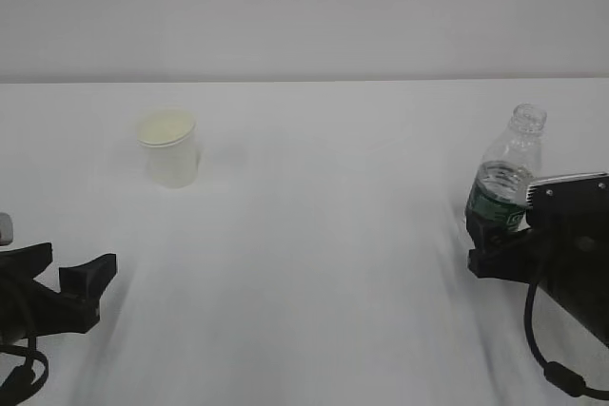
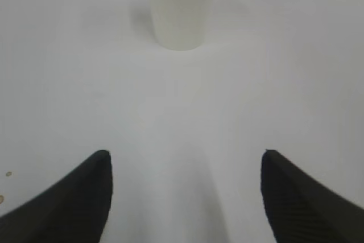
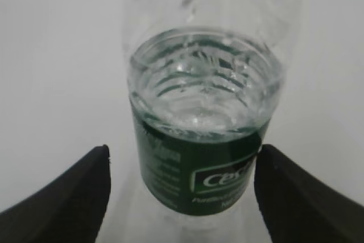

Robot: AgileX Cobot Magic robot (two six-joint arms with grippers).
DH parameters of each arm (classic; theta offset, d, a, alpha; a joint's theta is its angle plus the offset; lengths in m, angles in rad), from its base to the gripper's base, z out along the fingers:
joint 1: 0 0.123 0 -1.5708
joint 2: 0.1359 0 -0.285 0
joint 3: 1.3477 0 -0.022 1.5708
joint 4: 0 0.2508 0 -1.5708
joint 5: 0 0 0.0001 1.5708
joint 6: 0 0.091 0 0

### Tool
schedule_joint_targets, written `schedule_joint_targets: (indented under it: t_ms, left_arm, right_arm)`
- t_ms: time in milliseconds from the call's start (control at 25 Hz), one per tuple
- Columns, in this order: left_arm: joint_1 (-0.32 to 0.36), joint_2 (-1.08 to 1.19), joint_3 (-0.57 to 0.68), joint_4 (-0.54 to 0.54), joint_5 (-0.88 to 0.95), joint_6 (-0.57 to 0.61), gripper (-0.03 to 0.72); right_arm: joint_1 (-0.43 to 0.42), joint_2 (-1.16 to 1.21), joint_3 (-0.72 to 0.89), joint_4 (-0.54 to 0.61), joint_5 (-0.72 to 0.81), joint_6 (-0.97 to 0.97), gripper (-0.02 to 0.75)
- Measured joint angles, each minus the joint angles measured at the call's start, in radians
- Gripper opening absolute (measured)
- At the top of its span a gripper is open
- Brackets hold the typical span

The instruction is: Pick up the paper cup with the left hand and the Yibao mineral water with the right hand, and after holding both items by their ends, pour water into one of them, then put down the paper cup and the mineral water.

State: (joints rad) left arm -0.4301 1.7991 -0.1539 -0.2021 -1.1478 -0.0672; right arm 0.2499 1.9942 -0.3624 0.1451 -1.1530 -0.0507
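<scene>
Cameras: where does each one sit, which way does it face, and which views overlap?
Exterior: in front of the white table, looking down at a slant; paper cup at left, mineral water bottle at right, left gripper and right gripper at the lower corners.
Left wrist: behind the open fingers, facing the paper cup ahead.
Right wrist: behind the open fingers, close on the bottle between them.
Shared: the cup shows in exterior and left wrist, the bottle in exterior and right wrist.

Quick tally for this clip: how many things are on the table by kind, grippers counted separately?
Paper cup: 1
Water bottle, uncapped, part full: 1
Grippers: 2, the left gripper open short of the cup, the right gripper open either side of the bottle
Total: 4
</scene>
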Motion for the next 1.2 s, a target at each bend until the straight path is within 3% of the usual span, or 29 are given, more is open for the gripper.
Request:
schedule_joint_targets:
  t_ms: [1200]
  left_arm:
    - [0.0, 0.0, 0.0, 0.0, 0.0, 0.005, 0.593]
  right_arm:
    - [0.0, 0.056, -0.075, 0.032, 0.0, -0.052, 0.592]
